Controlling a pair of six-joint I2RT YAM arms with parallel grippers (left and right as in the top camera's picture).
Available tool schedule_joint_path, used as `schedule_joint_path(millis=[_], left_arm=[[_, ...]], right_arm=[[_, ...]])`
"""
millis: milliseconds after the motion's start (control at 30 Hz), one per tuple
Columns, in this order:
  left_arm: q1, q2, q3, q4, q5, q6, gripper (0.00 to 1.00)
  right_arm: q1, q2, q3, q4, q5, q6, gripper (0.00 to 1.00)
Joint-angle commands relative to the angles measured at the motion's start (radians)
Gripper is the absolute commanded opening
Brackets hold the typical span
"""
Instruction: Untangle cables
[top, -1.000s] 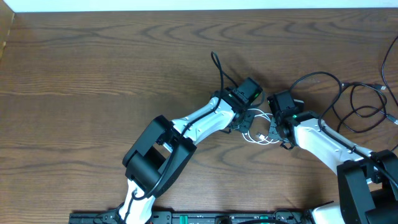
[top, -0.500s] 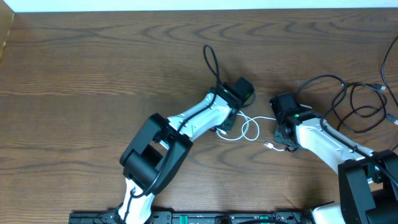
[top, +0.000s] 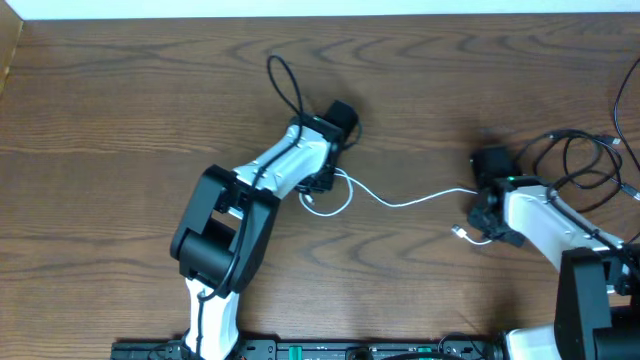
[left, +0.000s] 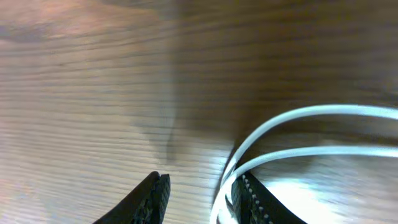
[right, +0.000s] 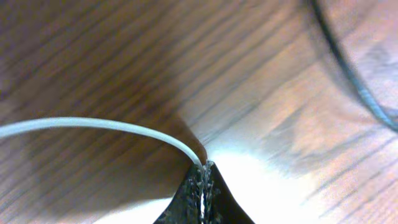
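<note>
Brown wood-grain table (top: 120, 150), no clutter in the middle. The white cable (top: 410, 203) crosses centre, running toward 3 o'clock from a small loop under the left gripper (left: 199, 182) to the right gripper (right: 202, 177). Its plug end (top: 460, 233) lies at 7 o'clock of that gripper. The black cable (right: 348, 65) is coiled at the table's 3 o'clock edge, apart from the white one.

Right jaws are clenched on the white cable. Left jaws stand apart; the cable runs inside against one finger, not pinched.

Risks:
- The cable may slide out of the left jaws if that arm pulls.
- The loop may cinch into a knot under tension.
- The right arm could snag the black coils.
</note>
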Motion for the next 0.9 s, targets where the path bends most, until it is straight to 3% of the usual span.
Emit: schedule_joint_path(millis=[0, 133, 400, 633, 867], left_arm=[[0.041, 0.034, -0.022, -0.017, -0.012, -0.011, 0.31], [0.071, 0.030, -0.021, -0.025, -0.012, -0.011, 0.08], [0.103, -0.089, -0.021, -0.046, -0.012, -0.010, 0.08], [0.103, -0.293, -0.021, -0.040, -0.007, -0.011, 0.08], [0.103, -0.477, -0.021, -0.041, 0.159, -0.006, 0.08]], right_arm=[[-0.058, 0.026, -0.026, -0.005, -0.005, 0.023, 0.01], [-0.108, 0.026, -0.026, -0.006, -0.006, 0.023, 0.01], [-0.132, 0.026, -0.026, 0.001, -0.019, 0.023, 0.01], [-0.132, 0.026, -0.026, -0.001, -0.025, 0.023, 0.01], [-0.132, 0.026, -0.026, 0.000, -0.050, 0.023, 0.01]])
